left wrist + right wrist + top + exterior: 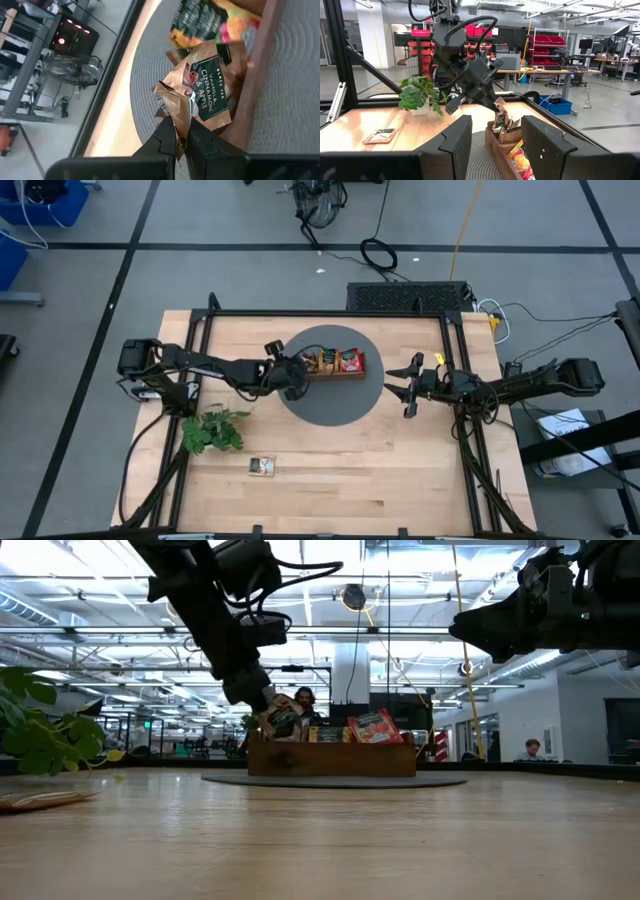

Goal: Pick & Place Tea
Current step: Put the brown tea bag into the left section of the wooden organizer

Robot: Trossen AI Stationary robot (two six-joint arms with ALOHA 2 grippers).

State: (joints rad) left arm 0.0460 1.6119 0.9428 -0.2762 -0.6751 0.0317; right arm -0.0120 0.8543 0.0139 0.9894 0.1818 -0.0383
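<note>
Pinching a copper sachet (197,92) by one corner, left gripper (182,145) holds it at the tray's (335,374) end slot. Lower it fully before letting go. Right gripper (492,137) waits nearby, jaws spread, empty.

You see a copper sachet (202,90) pinched over the tray's left end; another sachet (262,466) lies near the table's front edge.

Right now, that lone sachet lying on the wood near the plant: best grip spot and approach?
The sachet lies flat on the bare table, clear of the plant. It likely has to be taken from straight above, gripper fingers straddling one edge or corner: its flat pose offers no raised side to pinch.
</note>
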